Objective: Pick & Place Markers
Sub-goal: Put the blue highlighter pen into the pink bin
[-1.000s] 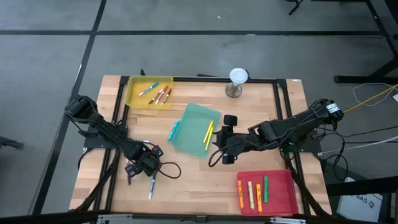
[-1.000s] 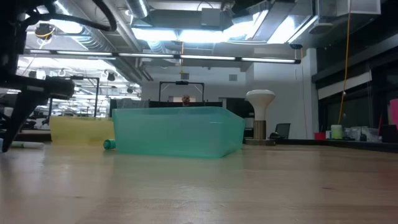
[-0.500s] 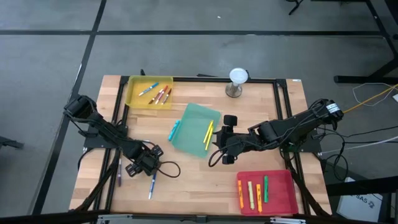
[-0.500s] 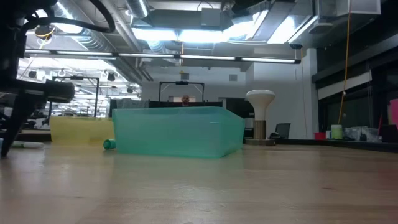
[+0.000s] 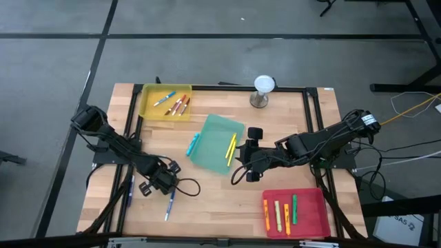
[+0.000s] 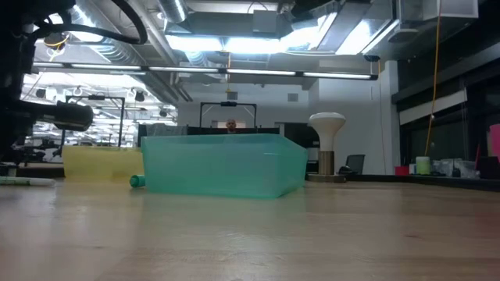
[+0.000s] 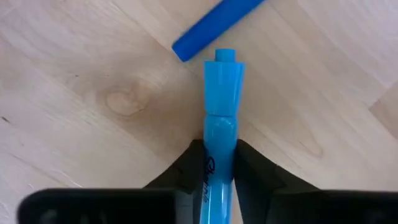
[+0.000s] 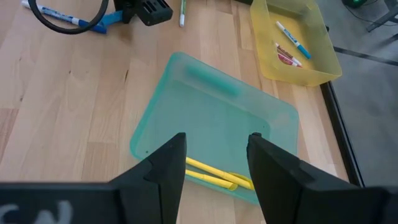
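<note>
A light-blue marker point(image 7: 221, 106) lies on the wood at the table's near left, and my left gripper point(image 5: 154, 182) is shut on it. A darker blue marker point(image 7: 217, 25) lies just past its cap end. Another thin marker point(image 5: 129, 193) lies to the left of that gripper. My right gripper point(image 8: 217, 168) hovers open over the green tray point(image 5: 215, 141), nothing between its fingers. That tray holds two yellow markers point(image 5: 231, 150), and a teal marker point(image 5: 193, 143) lies against its left side. My left gripper pinches the light-blue marker's barrel point(image 7: 219, 155) between its two fingers point(image 7: 191, 171), behind the cap. The fingers come from above, pointing down, and lie across the marker. The marker lies flat on the table, its cap end sticking out ahead of the fingers.
A yellow tray point(image 5: 147, 110) with several markers stands at the far left. A red tray point(image 5: 313, 213) with several markers stands at the near right. A white-topped stand point(image 5: 264, 89) is at the far edge. A black cable loop point(image 5: 186, 187) lies beside my left gripper.
My left gripper has shut on the light-blue marker while staying in place. In the low view its slanting finger, which stood out at the left edge before, has drawn in. My right arm has kept still.
</note>
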